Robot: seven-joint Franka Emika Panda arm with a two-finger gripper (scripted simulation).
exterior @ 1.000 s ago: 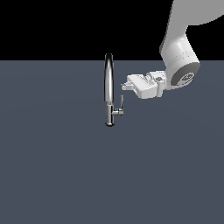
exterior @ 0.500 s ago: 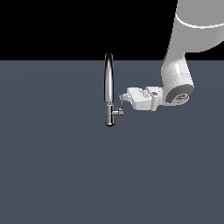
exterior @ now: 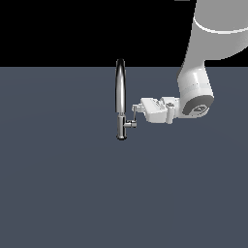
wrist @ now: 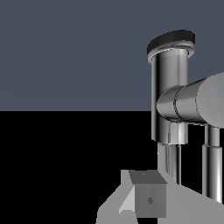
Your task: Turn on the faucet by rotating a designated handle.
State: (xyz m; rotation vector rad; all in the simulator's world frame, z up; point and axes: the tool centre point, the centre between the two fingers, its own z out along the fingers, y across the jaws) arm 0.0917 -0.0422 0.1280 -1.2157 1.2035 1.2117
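The chrome faucet [exterior: 120,97] stands upright with its tall arched spout and cylindrical base. A short stub [exterior: 129,124] leaves its lower body toward the exterior view's right and carries the thin handle [exterior: 133,115], which points up. My gripper [exterior: 136,110] reaches in horizontally from the exterior view's right. Its fingertips are together, right at the handle's upper end, and hold nothing. In the wrist view the faucet body [wrist: 169,96], the stub [wrist: 192,104] and the handle [wrist: 213,162] are close ahead, with one fingertip [wrist: 148,199] beside them.
The faucet stands on a flat dark grey surface [exterior: 72,184]. My white arm [exterior: 203,63] comes down from the upper part of the exterior view's right. Black background lies behind.
My gripper has moved down and toward the exterior view's left, from a gap away from the faucet to right against the handle. The faucet has not visibly moved.
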